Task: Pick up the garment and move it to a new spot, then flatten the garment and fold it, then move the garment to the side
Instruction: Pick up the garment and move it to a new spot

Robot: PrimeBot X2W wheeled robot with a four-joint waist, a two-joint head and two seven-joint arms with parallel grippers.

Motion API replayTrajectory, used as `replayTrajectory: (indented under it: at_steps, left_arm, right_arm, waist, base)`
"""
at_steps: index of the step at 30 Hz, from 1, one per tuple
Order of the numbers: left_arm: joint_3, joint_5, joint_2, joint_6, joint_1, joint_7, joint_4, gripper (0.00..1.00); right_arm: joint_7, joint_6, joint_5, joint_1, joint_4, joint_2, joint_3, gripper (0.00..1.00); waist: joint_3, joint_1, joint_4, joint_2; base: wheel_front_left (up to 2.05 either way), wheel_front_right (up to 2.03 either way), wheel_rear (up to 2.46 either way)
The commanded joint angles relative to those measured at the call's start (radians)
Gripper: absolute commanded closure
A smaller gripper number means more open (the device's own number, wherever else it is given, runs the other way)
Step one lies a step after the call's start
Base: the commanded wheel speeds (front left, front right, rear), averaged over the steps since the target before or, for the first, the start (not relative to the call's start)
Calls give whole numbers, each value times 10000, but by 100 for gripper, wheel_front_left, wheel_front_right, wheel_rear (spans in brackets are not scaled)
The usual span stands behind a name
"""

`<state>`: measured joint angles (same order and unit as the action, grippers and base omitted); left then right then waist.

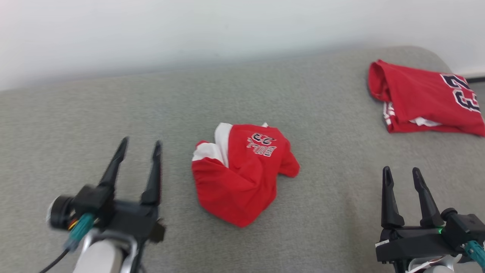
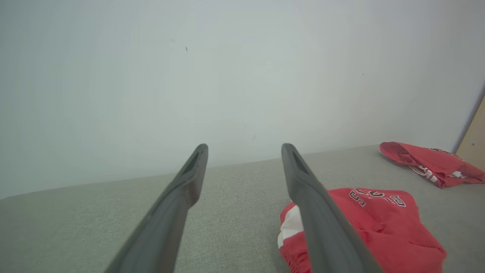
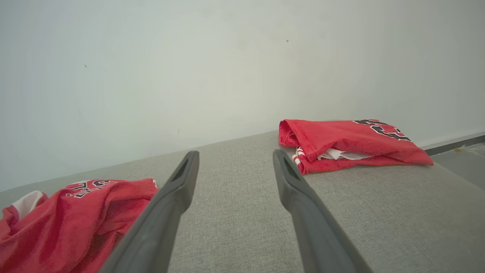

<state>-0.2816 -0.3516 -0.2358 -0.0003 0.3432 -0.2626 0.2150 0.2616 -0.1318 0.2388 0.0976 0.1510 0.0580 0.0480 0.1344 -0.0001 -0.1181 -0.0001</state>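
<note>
A crumpled red garment [image 1: 242,174] with white trim and printed lettering lies in a heap at the middle of the grey surface; it also appears in the left wrist view [image 2: 363,231] and the right wrist view [image 3: 72,220]. My left gripper [image 1: 139,146] hovers open to the left of the heap, with nothing between its fingers [image 2: 182,189]. At the lower right my right gripper [image 1: 401,172] stands open and empty, apart from the heap.
A second red garment [image 1: 424,98], folded, with a dark number on it, lies at the far right of the grey cushioned surface [image 1: 113,113], seen too as the folded red garment [image 3: 348,142]. A pale wall [image 1: 227,26] runs behind. The surface's right end curves off near that folded garment.
</note>
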Motion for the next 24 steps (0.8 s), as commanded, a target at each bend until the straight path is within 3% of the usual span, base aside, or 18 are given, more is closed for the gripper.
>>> replayTrajectory:
  at_steps: [1, 9, 24]
  left_arm:
    - [70, 101, -57, -23, -250, -26, -69, 0]
    - [1157, 386, -166, -157, -1883, -27, -671, 0]
    - [1951, 884, 588, -585, -3304, -29, -940, 0]
  right_arm:
    - [43, 26, -18, -144, 21, 87, -16, 0]
    - [-30, 26, 86, -176, 104, 283, -391, 0]
    - [-186, 26, 251, -592, 362, 310, -640, 0]
  waist:
    - [-290, 1, 335, 1]
    - [-695, 1, 937, 1]
    - [-1004, 1, 1387, 1]
  base:
    - [0, 0, 0]
    - [0, 0, 0]
    - [0, 0, 0]
